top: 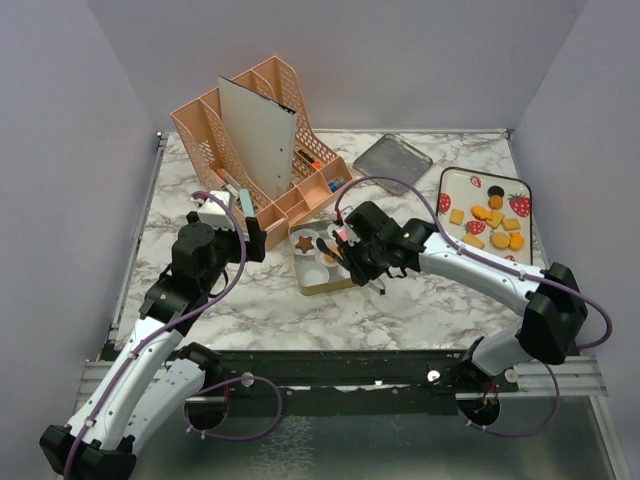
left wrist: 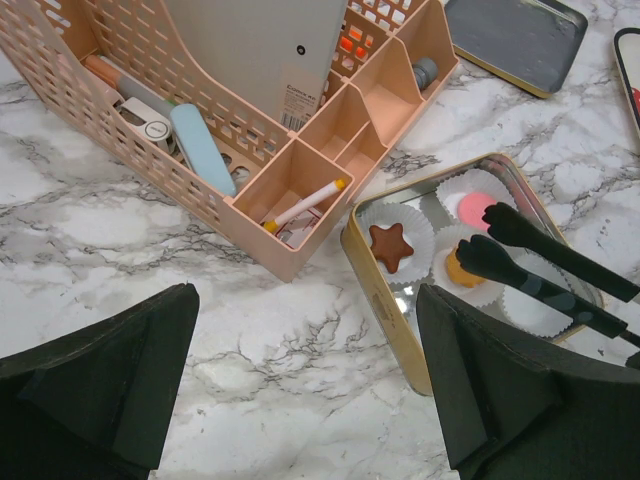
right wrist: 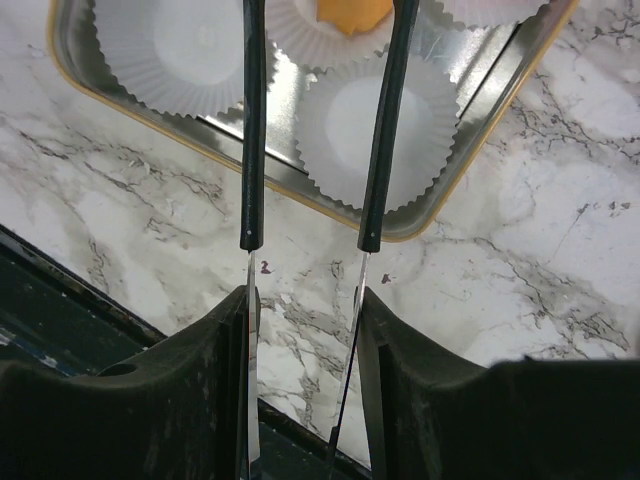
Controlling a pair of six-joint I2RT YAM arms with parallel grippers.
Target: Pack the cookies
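- The right gripper [right wrist: 305,300] has its jaws clenched on the metal shanks of a pair of tongs [left wrist: 545,272], approaching the tin [left wrist: 375,292] from its near side. The slim tool reaches into the tin where the broad jaws would likely foul the rim.
- The tong tips stand over the middle of the tin, either side of an orange cookie [left wrist: 457,270] seated in a paper cup [left wrist: 445,250]. Whether the tips pinch it or have let go cannot be settled, as the wrist view cuts them off.
- Also inside the tin are a brown star [left wrist: 390,246] in the cup at its left corner and a pink round [left wrist: 474,209] at its far side. One biscuit per cup appears to be the rule.
- Two paper cups [right wrist: 375,130] at the near end of the tin are unfilled, so packing is judged part done.
- The bulk of the cookies [top: 492,222] lie loose on a strawberry-print tray [top: 458,184], well apart to the right of the tin. This is judged the supply, which suits the right arm doing the carrying.
- The left gripper [left wrist: 308,295] has its jaws released and wide with nothing between them, hovering just left of the tin and touching nothing. It is judged to be standing by.
- The lid [top: 393,157] lies on the tabletop [top: 420,300] beyond the tin, clear of the working path.
- An organizer [top: 215,125] stands just beside the tin's far-left corner.
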